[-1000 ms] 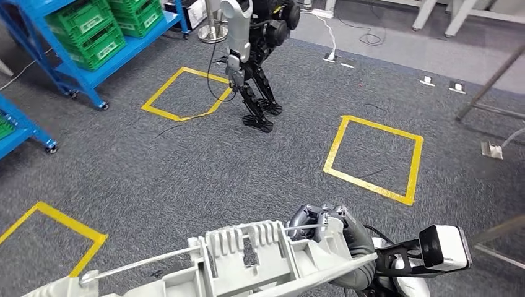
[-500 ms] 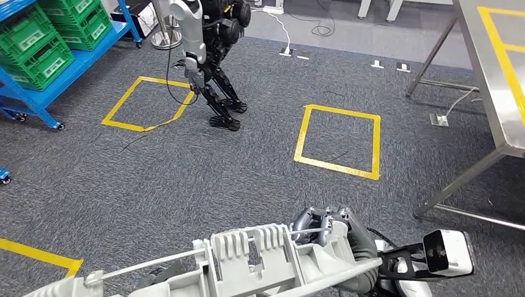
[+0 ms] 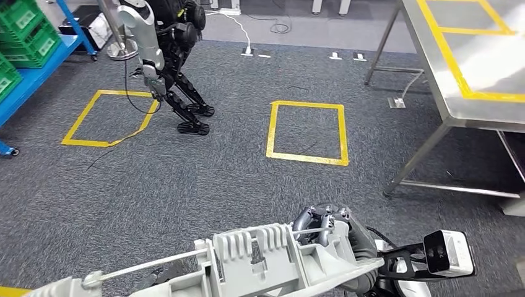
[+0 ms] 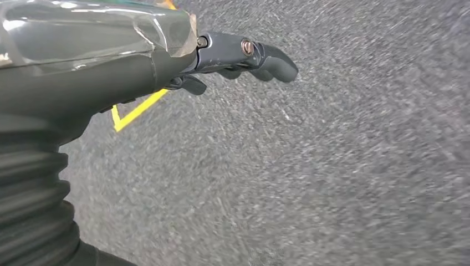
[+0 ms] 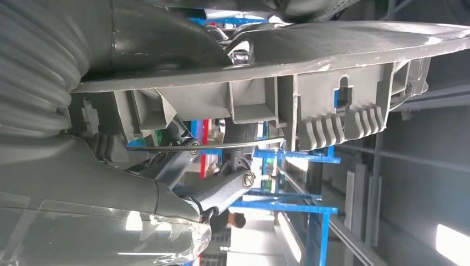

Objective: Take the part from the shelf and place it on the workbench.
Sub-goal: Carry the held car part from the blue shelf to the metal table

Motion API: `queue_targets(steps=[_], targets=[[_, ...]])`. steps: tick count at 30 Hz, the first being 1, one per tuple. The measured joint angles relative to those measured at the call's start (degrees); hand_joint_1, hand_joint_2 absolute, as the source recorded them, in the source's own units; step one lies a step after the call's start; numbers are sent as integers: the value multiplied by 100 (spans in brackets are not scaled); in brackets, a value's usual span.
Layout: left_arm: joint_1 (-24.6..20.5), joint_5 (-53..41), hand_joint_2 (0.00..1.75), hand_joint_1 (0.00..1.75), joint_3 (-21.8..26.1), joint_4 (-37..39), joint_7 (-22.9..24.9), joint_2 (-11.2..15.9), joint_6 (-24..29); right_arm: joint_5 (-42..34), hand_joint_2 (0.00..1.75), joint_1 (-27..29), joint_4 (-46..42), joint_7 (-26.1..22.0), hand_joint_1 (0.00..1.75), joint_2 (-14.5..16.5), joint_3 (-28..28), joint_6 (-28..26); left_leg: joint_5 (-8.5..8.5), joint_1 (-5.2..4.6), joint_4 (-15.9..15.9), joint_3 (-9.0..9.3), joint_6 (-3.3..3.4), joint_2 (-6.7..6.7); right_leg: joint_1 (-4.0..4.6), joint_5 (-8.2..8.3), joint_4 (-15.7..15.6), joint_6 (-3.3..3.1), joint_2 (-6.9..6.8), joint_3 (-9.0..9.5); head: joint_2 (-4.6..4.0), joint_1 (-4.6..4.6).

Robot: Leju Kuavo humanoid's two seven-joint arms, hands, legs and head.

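Observation:
The part (image 3: 260,260) is a long light-grey plastic moulding with ribs and a thin metal rod along it. It lies across the bottom of the head view, above the carpet. My right hand (image 3: 328,226) grips its right end from behind, fingers wrapped over the edge. In the right wrist view the part (image 5: 310,100) runs across my right hand (image 5: 111,183), whose fingers close under it. My left hand (image 4: 233,55) hangs over the carpet, fingers apart and holding nothing. The steel workbench (image 3: 470,62) with yellow tape lines stands at the upper right, well ahead of the part.
Another humanoid robot (image 3: 164,49) stands at the upper left beside a yellow floor square (image 3: 105,117). A second yellow square (image 3: 306,131) lies ahead in the middle. A blue shelf with green crates (image 3: 25,43) is at the far left. The bench's legs (image 3: 415,158) reach the carpet.
The whole view has swung right: the shelf and other robot slid left, and the workbench has come further in at the upper right. The part stays in my right hand.

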Motion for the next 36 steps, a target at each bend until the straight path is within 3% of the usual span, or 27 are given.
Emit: queue_targets(steps=[2, 4, 6, 8, 9, 10, 12, 14, 16, 17, 19, 21, 22, 23, 24, 25, 26, 28, 30, 32, 34, 36], targets=[[-6, -21, 175, 0, 2, -12, 1, 1, 0, -1, 175, 6, -4, -11, 175, -3, -1, 0, 67, -19, -65, 10, 47, 144, -21, 45, -16, 76, 59, -53, 0, -9], [-12, -32, 175, 0, 4, -26, 1, -1, 1, -1, 175, 0, -14, -20, 175, -11, -9, 1, 165, -16, -176, 23, 117, 303, 11, -89, 217, 72, -205, -208, 0, 10], [3, -35, 175, 0, 7, -28, 1, -1, 1, -1, 175, -5, -21, -26, 175, -15, -20, 2, 216, -36, -220, -6, 163, 474, 31, -443, 919, 20, -526, -538, 0, 29], [23, -35, 175, 0, 14, -28, 1, 0, 0, -2, 175, 4, -21, -27, 175, -21, -27, 2, 234, -65, -212, -56, 175, 659, 21, -707, 1580, 36, -601, -794, 0, 33], [28, -35, 175, 0, 19, -28, 1, -1, 0, -2, 175, 9, -21, -27, 175, -26, -28, 2, 240, -75, -206, -76, 176, 745, 18, -726, 1632, 70, -613, -769, 0, 33], [29, -35, 175, 0, 24, -28, 1, -4, 0, -2, 175, 10, -21, -26, 175, -31, -30, 2, 242, -81, -197, -89, 172, 824, 18, -666, 1436, 113, -636, -612, 0, 34], [28, -35, 175, 0, 35, -28, 1, -11, 0, -2, 175, 7, -21, -28, 175, -35, -33, 6, 232, -97, -164, -106, 151, 958, 37, -461, 590, 156, -805, -64, 0, 34], [26, -44, 175, 0, 45, -28, 1, -14, 4, 0, 175, 5, -25, -33, 175, -34, -38, 17, 212, -124, -123, -121, 107, 1067, 71, -334, 5, 81, -942, 285, 0, 30], [24, -65, 175, 0, 50, -30, 2, -21, 15, 2, 175, 8, -28, -39, 175, -35, -43, 33, 210, -134, -106, -127, 55, 1155, 92, -295, -73, -20, -889, 310, 0, 25], [21, -74, 175, 0, 55, -33, 2, -24, 27, 3, 175, 9, -28, -41, 175, -36, -44, 40, 199, -122, -90, -133, 25, 1165, 71, -276, -82, -57, -838, 306, 0, 27], [26, -81, 175, 0, 78, -39, -8, -32, 59, 1, 175, -5, -28, -38, 175, -31, -44, 49, 23, -78, 134, -216, -47, 972, 29, -235, -107, -123, -737, 303, 0, 21], [68, -62, 175, 0, 122, -41, -36, -31, 120, -8, 175, -39, -27, -13, 175, -23, -33, 51, -369, -25, 798, -484, -117, 673, 18, -207, -111, -166, -633, 295, 0, 15], [106, -43, 175, 0, 155, -41, -59, -27, 158, -18, 175, -56, -25, 12, 175, -18, -22, 51, -551, -7, 1205, -658, -140, 598, 23, -200, -104, -175, -574, 286, 0, 15], [149, -16, 175, 0, 192, -41, -85, -23, 195, -30, 175, -70, -22, 41, 175, -13, -5, 50, -649, 4, 1510, -792, -155, 570, 29, -197, -95, -178, -505, 279, 0, 15], [189, 10, 175, 0, 231, -41, -111, -20, 229, -42, 175, -82, -20, 69, 175, -8, 15, 49, -637, 13, 1628, -844, -160, 558, 32, -195, -85, -177, -434, 274, 0, 15], [220, 25, 175, 0, 264, -41, -132, -19, 252, -51, 175, -95, -18, 91, 175, -2, 36, 48, -504, 23, 1490, -779, -158, 543, 34, -194, -72, -175, -362, 272, 0, 16], [241, 38, 175, 0, 292, -41, -147, -18, 271, -58, 175, -111, -16, 109, 175, 3, 56, 48, -295, 34, 1150, -618, -150, 506, 34, -193, -60, -171, -292, 274, 0, 15], [269, 63, 175, 0, 352, -40, -173, -17, 304, -67, 175, -167, -14, 147, 175, 22, 95, 47, 45, 65, 356, -252, -127, 251, 42, -179, -39, -145, -169, 255, 0, 21], [303, 95, 175, 0, 410, -38, -196, -19, 334, -71, 175, -226, -9, 179, 175, 49, 145, 48, 127, 65, 30, -124, -104, 78, 39, -140, -32, -82, -54, 189, 0, 15], [328, 128, 175, 0, 456, -37, -226, -35, 366, -94, 175, -257, -6, 201, 175, 66, 192, 49, 162, 45, -5, -142, -49, 170, 20, -99, -38, -12, 35, 120, 0, 4], [337, 174, 175, 0, 510, -34, -289, -63, 408, -150, 175, -298, -2, 227, 175, 67, 228, 53, 229, 47, -75, -141, 41, 301, 28, -179, 112, 3, -161, -2, 0, 14], [371, 239, 175, 0, 570, -25, -361, -80, 451, -236, 175, -381, 16, 254, 175, 63, 281, 58, 271, 34, -116, -158, 101, 458, 38, -483, 716, -39, -484, -308, 0, 31]])
